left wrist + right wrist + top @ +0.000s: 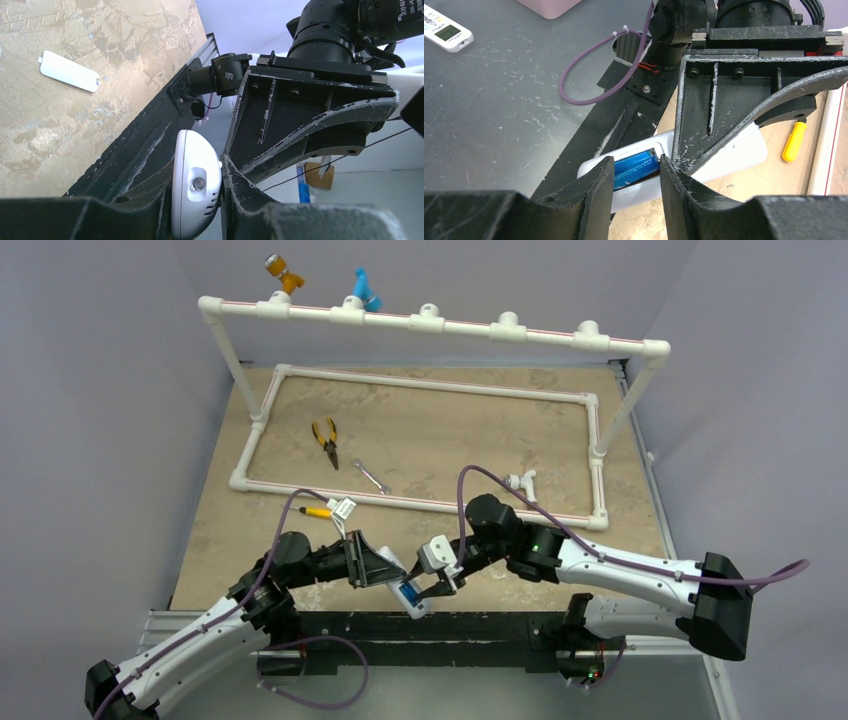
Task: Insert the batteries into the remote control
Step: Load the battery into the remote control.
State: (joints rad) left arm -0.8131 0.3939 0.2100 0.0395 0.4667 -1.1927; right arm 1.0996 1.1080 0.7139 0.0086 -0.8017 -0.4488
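My left gripper [385, 570] is shut on the white remote control [410, 597] and holds it at the table's near edge. In the left wrist view the remote control [195, 180] sits end-on, pinched between both fingers of the left gripper [197, 167]. Its back faces the right wrist camera with the compartment uncovered. Two blue batteries [634, 171] lie side by side in that compartment of the remote control [734, 150]. My right gripper [635, 162] hovers right over them, open, its fingers straddling the batteries. From above, the right gripper [440, 588] meets the remote's battery compartment.
A white battery cover [69, 71] lies on the tabletop. A yellow-handled screwdriver [318, 511], pliers [326, 440], a wrench [372, 476] and a white fitting [520, 481] lie by the PVC pipe frame [420, 385]. Another white handset [444, 32] lies on the grey floor.
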